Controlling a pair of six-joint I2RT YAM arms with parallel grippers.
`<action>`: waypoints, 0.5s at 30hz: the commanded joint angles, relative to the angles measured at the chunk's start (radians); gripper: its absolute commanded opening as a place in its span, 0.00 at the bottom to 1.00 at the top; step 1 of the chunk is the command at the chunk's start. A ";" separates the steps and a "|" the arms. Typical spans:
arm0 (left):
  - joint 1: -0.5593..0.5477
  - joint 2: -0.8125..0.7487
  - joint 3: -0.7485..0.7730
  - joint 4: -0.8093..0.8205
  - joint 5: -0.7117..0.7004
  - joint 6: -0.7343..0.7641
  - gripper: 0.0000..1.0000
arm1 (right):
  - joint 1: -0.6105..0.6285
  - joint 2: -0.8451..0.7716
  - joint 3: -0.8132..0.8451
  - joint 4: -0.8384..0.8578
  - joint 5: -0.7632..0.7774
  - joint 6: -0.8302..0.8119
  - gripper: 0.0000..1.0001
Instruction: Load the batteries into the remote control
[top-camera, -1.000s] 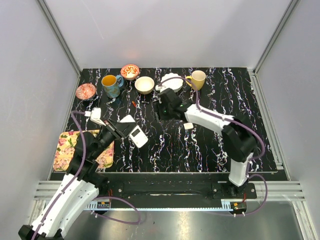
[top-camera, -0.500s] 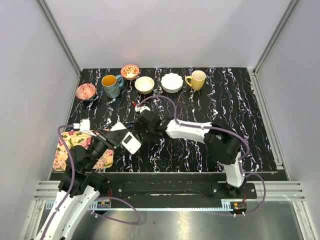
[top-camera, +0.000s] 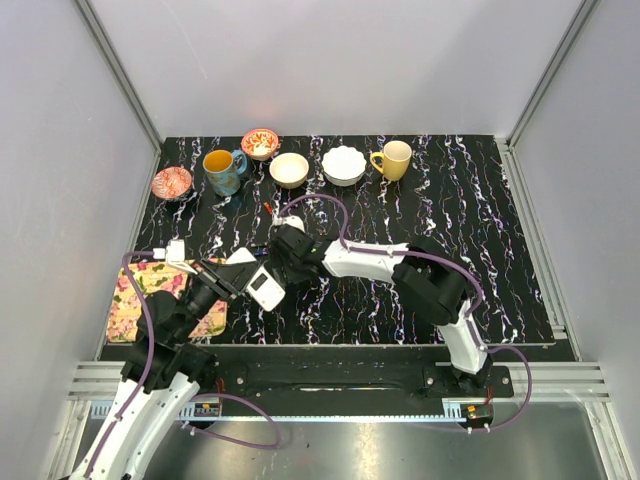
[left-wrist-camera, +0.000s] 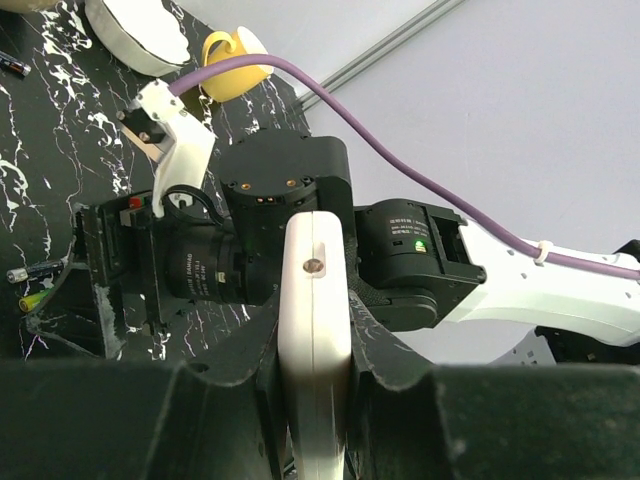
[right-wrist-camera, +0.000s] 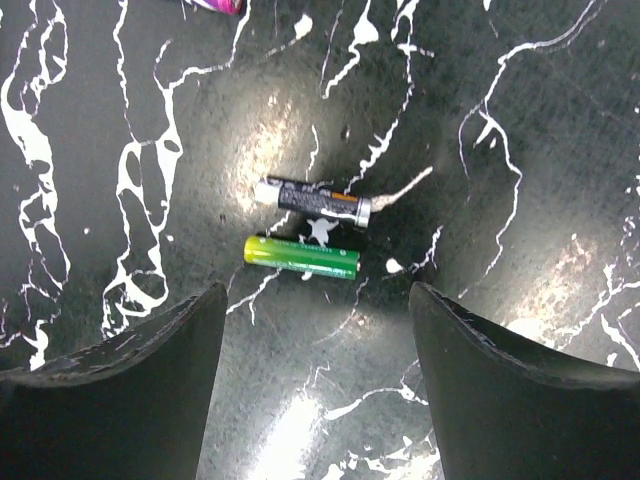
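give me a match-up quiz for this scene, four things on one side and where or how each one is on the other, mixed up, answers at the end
Things:
1. remote control
2. green battery
3. right pincer
4. yellow mug

Place or state:
a. open and empty
b. at the far edge of the table, right of the white bowl
c. clamped in the left pincer
d. lying flat on the table beside a dark battery

Pairs: 1-c, 2-d, 3-a, 4-b

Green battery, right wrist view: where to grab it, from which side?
Come from straight above: the green battery lies flat. The black battery sits close alongside, so pinching across the barrel looks tight; the right gripper jaws line up with its length, so probably take the two ends.
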 joint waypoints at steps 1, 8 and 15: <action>0.000 -0.003 0.003 0.080 0.028 -0.016 0.00 | -0.001 0.049 0.067 -0.037 0.047 0.006 0.79; 0.000 -0.011 0.000 0.072 0.021 -0.025 0.00 | 0.010 0.089 0.146 -0.110 0.125 0.032 0.77; -0.002 -0.029 0.001 0.057 0.016 -0.028 0.00 | 0.020 0.122 0.182 -0.149 0.147 0.057 0.72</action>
